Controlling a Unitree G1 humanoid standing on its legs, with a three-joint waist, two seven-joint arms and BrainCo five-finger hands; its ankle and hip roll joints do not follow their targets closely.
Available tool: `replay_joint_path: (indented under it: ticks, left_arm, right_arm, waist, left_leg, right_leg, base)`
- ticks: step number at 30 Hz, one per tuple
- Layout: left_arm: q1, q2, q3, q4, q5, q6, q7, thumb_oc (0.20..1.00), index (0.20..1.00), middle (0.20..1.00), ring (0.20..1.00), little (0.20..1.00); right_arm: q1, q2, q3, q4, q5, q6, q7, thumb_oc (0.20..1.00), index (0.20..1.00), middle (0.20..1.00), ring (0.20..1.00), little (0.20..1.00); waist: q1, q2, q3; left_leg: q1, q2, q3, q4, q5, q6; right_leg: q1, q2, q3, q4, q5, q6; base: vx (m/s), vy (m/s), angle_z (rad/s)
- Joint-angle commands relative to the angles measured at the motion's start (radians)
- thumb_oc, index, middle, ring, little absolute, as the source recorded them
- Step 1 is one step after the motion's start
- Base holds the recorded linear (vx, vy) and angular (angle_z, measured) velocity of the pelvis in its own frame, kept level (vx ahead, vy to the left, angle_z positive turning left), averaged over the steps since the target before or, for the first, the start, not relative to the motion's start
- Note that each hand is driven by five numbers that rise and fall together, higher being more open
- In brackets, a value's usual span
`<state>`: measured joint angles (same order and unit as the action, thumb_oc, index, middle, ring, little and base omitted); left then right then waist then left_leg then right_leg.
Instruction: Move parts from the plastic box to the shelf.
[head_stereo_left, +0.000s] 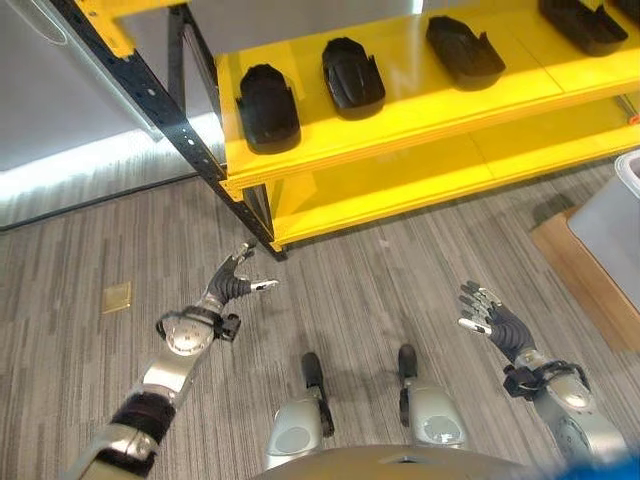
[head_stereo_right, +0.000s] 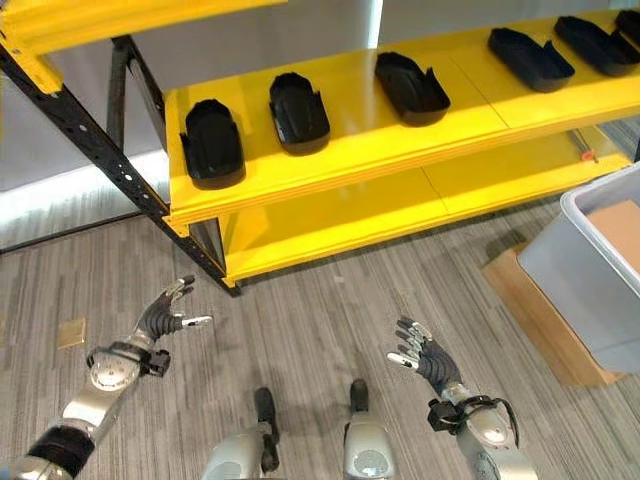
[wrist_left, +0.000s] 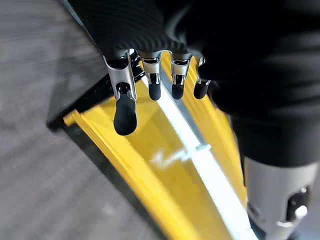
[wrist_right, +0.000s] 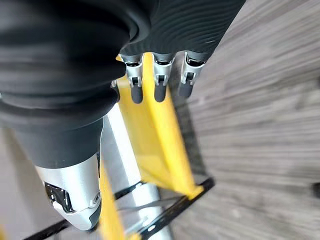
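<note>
Here both hands hang empty over the floor, left hand (head_stereo_left: 233, 287) and right hand (head_stereo_right: 422, 355), fingers loosely spread. Black parts (head_stereo_right: 212, 143) already line the yellow shelf's (head_stereo_right: 340, 140) front edge; the plastic box (head_stereo_right: 600, 270) waits right, presumably next reach.

Parts (head_stereo_right: 211, 143) line the shelf (head_stereo_right: 330, 165); plastic box (head_stereo_right: 600, 270) right.

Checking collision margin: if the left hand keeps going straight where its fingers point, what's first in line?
Probably the yellow shelf at its corner by the black upright post; the left hand is open, empty. Depth unclear.
</note>
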<state>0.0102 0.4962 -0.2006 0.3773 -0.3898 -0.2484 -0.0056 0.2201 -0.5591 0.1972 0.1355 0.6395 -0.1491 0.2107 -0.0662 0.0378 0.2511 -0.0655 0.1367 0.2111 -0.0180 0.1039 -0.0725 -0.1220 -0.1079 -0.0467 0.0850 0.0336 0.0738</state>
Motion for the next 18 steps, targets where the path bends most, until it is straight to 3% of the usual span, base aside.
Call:
replay_joint_path:
  ticks: [1,10,18]
  left_arm:
    - [-0.041,0.022,0.024,-0.068,-0.143,-0.064,-0.058,1.0,1.0,1.0,1.0,1.0]
    - [0.162,-0.06,0.019,-0.255,-0.266,-0.018,-0.139,1.0,1.0,1.0,1.0,1.0]
    - [0.211,-0.075,0.025,-0.292,-0.293,-0.005,-0.148,1.0,1.0,1.0,1.0,1.0]
  right_arm:
    - [-0.02,0.011,0.011,-0.049,-0.03,-0.069,-0.009,1.0,1.0,1.0,1.0,1.0]
    - [-0.027,0.041,0.049,-0.062,-0.042,-0.057,-0.02,1.0,1.0,1.0,1.0,1.0]
    - [-0.004,0.037,0.028,-0.059,-0.045,-0.065,-0.026,1.0,1.0,1.0,1.0,1.0]
  waist:
    - [-0.007,-0.043,-0.051]
    - [0.024,-0.049,-0.141]
    - [0.03,-0.041,-0.132]
  left_leg:
    - [-0.052,0.038,-0.086,0.077,-0.016,-0.025]
    - [0.033,0.037,-0.111,0.067,-0.037,-0.011]
    - [0.032,0.058,-0.154,0.107,-0.028,-0.015]
  right_leg:
    - [0.008,-0.107,-0.003,0.054,-0.017,0.085]
    - [0.11,-0.101,-0.039,0.055,-0.056,0.082]
    - [0.101,-0.069,-0.04,0.177,-0.141,0.046]
  base:
    - [0.07,-0.018,0.06]
    - [0.06,-0.041,0.1]
    - [-0.02,-0.075,0.11]
